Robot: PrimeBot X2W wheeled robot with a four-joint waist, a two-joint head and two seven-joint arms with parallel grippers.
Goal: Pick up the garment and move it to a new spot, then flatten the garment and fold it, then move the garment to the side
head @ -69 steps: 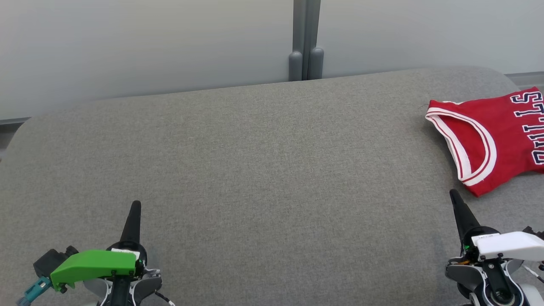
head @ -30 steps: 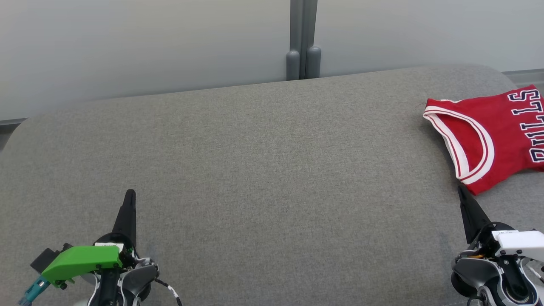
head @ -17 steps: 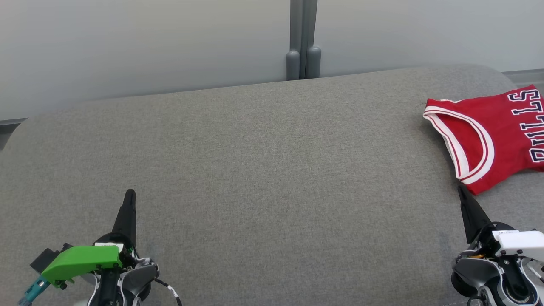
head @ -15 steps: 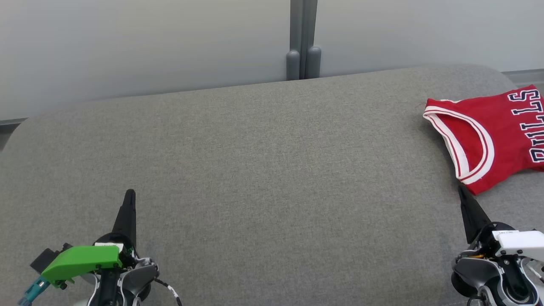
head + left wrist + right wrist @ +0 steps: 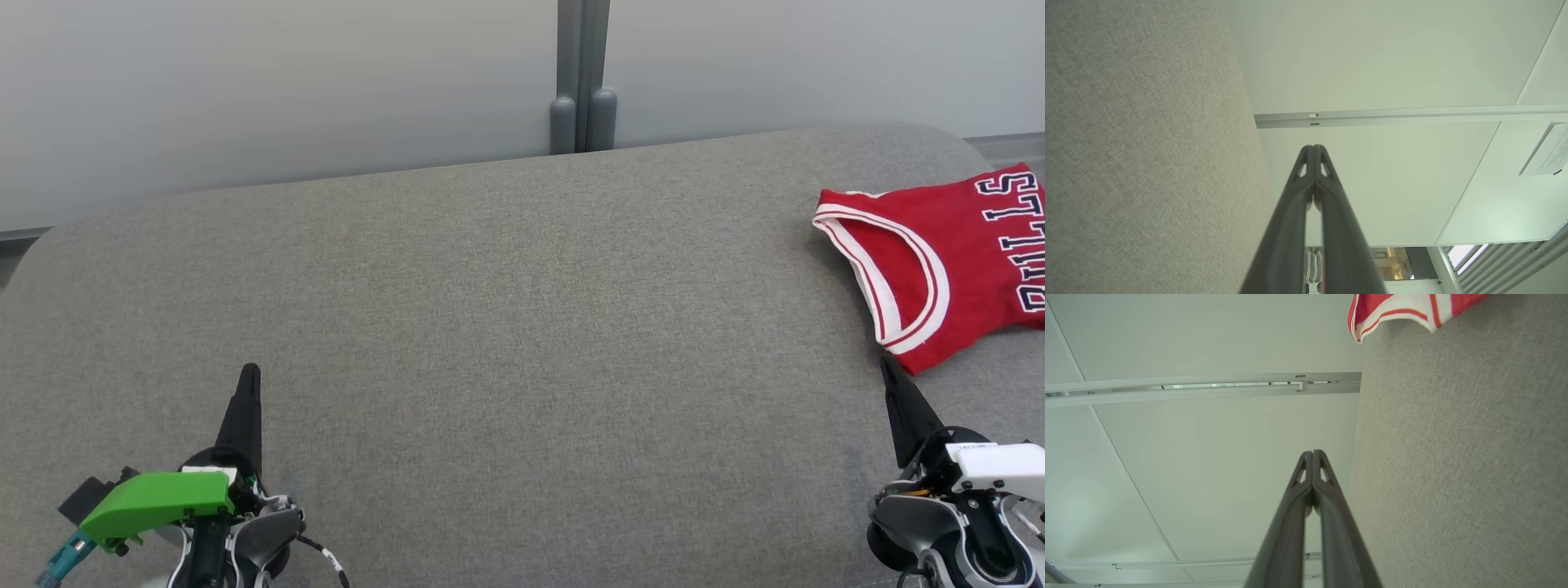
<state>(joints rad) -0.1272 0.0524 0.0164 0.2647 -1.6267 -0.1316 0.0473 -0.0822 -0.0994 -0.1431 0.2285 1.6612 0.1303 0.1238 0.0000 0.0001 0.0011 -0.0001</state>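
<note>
Since both claws are pressed together and hold nothing, you find the arms parked low: the left gripper (image 5: 247, 385) at the lower left and the right gripper (image 5: 895, 385) at the lower right. Their fingers point away over the grey cushion (image 5: 490, 327), I think to leave its middle free for spreading cloth. The red jersey (image 5: 939, 245) lies at the far right of the cushion, partly cut by the picture edge, near the right gripper's tip but apart from it. Its white-trimmed opening points toward the middle. Its long axis seems to run left to right, because the letters stand sideways.
</note>
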